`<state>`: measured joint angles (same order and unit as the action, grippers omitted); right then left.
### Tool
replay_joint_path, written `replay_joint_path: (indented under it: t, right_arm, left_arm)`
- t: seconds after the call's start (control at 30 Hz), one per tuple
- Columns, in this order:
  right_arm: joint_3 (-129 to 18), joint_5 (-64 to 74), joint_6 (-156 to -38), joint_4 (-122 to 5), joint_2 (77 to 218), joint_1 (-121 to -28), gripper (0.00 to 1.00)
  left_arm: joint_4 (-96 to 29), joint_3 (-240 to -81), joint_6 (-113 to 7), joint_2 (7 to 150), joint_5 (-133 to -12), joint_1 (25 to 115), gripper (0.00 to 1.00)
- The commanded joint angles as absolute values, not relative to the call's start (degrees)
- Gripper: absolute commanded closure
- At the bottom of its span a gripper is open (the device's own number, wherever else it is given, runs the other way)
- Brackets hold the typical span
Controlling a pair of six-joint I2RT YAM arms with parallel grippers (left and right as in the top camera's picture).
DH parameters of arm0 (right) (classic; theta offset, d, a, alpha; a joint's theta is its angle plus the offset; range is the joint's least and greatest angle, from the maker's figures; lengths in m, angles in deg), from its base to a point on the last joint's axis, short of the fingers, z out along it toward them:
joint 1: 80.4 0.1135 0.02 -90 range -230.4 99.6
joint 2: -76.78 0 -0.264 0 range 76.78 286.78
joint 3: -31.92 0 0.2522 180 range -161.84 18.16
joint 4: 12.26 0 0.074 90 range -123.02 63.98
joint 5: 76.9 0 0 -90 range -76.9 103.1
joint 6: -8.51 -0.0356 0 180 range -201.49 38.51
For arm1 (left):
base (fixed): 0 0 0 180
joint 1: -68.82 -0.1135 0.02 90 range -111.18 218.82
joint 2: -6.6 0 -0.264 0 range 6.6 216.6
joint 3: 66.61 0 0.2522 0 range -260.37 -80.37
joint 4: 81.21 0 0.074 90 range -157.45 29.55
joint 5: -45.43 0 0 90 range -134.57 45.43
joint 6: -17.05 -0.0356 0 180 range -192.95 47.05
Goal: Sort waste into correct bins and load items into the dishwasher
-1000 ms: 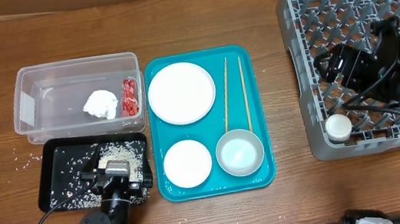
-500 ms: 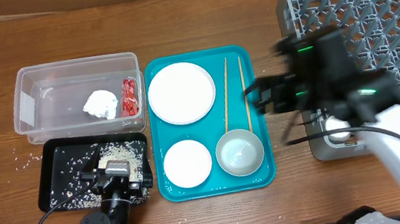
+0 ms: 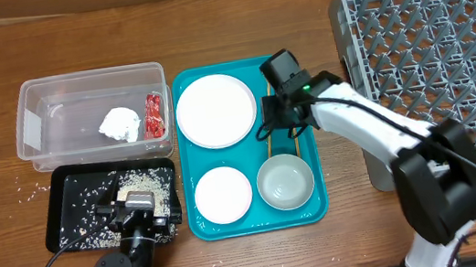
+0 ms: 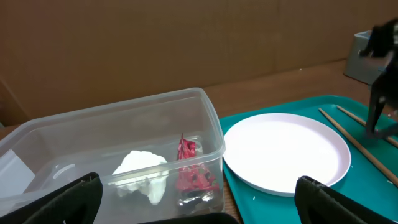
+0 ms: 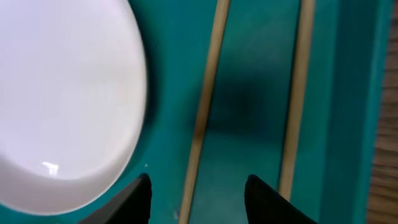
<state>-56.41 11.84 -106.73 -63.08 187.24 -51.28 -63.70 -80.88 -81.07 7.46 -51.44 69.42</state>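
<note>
Brown bench [image 3: 204, 18] is carrying the teal tray [image 3: 202, 228] midway between its left and right edges, with the chopsticks [image 5: 203, 112] lying on it. Right jaws are half open and closing (only one stick between them). I judge they should be straddling both before pinching. Left jaws are idling, released.

Not much of a room to report, honestly. My stuff all sits on a brown wooden worktop [image 3: 233, 23], with the grain running left to right and some darker streaks in it. Behind its far edge, my left wrist view shows a plain brown cardboard wall [image 4: 186, 43] with a crease near the left side. The light is soft and even, with faint shadows and a dull sheen on the wood.
</note>
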Motion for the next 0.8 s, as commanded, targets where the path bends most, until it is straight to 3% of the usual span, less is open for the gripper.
replay_joint_path:
  t: [0.0, 0.1, 0.2, 0.4, 0.77]
  right_arm:
    - [-56.69, 12.15, -108.1, -62.51, 190.49, -50.8, 0.51]
    - [-56.69, 11.95, -108.34, -62.64, 191.76, -50.71, 0.54]
    - [-56.69, 13.0, -108.65, -64.21, 191.89, -50.47, 0.71]
    - [-57.76, 14.97, -110.03, -65.96, 191.8, -51.11, 0.95]
    - [-72.43, 17.13, -102.86, -81.24, 180.81, -55.91, 0.96]
  left_arm:
    - [-63.63, -80.64, -81.95, 6.85, -51.48, 68.94, 0.0]
    - [-63.65, -80.64, -81.95, 6.85, -51.48, 68.94, 0.0]
    - [-63.63, -80.64, -81.95, 6.85, -51.48, 68.94, 0.0]
    - [-63.65, -80.64, -81.95, 6.85, -51.48, 68.94, 0.0]
    - [-63.65, -80.64, -81.95, 6.85, -51.48, 68.94, 0.0]
